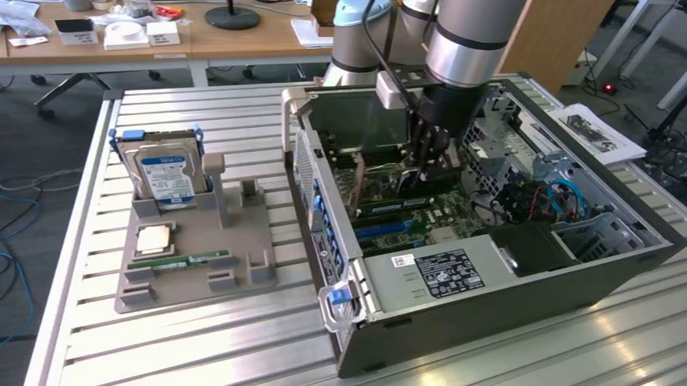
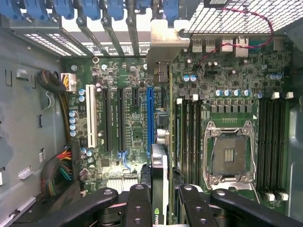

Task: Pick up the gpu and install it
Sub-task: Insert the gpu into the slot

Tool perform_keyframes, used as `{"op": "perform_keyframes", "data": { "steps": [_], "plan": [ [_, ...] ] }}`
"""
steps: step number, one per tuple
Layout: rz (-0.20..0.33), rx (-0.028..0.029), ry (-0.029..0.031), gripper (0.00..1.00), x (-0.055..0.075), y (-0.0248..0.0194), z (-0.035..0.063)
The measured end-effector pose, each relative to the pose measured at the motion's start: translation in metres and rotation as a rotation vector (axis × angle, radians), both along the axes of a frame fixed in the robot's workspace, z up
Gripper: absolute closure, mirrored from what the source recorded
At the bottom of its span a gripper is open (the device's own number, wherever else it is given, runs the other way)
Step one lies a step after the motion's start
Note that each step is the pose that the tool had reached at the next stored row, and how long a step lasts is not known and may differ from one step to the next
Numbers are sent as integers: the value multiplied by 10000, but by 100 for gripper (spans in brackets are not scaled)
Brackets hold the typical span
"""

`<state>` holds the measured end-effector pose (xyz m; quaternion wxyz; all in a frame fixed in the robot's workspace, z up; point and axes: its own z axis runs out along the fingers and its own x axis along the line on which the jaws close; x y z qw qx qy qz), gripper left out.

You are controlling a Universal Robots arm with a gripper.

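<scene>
Your arm (image 1: 467, 40) comes down from the far side of the desk (image 1: 215, 112) and drops almost straight into the open computer case (image 1: 483, 281), which lies on its side. The wrist points downward, and the gripper (image 1: 429, 161) hangs deep inside the case above the motherboard (image 2: 128, 127).

In the wrist view the black fingers (image 2: 138, 203) stand on either side of the gpu (image 2: 159, 165) and pinch it between them. You see the card edge-on: the black cooler faces one finger, the thin green board edge runs beside it, and the silver end bracket (image 2: 165, 42) reaches toward the row of rear slot openings with blue clips (image 2: 94, 9). The card stands upright over the board, just beside the long blue slot (image 2: 150, 118), with the memory slots (image 2: 189, 127) on its other side. Whether its edge is seated in a slot cannot be told from here.

To the exterior view's left, well apart from the case, a grey holder (image 1: 231, 257) rests on the desk. It carries an upright hard drive (image 1: 166, 173), a flat processor (image 1: 156, 238) and a narrow memory stick (image 1: 177, 261).
</scene>
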<state>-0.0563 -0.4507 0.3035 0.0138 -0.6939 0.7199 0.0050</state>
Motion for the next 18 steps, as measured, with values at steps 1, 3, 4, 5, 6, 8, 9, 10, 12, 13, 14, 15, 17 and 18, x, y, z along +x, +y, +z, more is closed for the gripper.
{"op": "perform_keyframes", "data": {
  "steps": [1, 3, 4, 5, 6, 8, 9, 10, 12, 13, 14, 15, 17, 18],
  "plan": [
    [0, -2, 0, 73, -9, 0, 1],
    [1, -1, -1, 73, -26, -1, 1],
    [0, -2, -1, 73, -33, -4, 1],
    [0, -2, -1, 73, -38, -9, 1],
    [2, -2, -1, 73, -42, -17, 1],
    [1, -2, -1, 73, -49, -35, 1],
    [0, -2, -1, 73, -52, -44, 1],
    [0, -1, -1, 73, -55, -53, 1],
    [1, -2, -1, 73, -60, -71, 1],
    [1, -2, -1, 73, -63, -80, 1],
    [1, -2, -1, 73, -66, -88, 1],
    [1, -2, -1, 73, -69, -94, 0],
    [2, -1, -2, 73, -71, -99, -10],
    [4, -2, -1, 73, -73, -101, -18]
  ]
}}
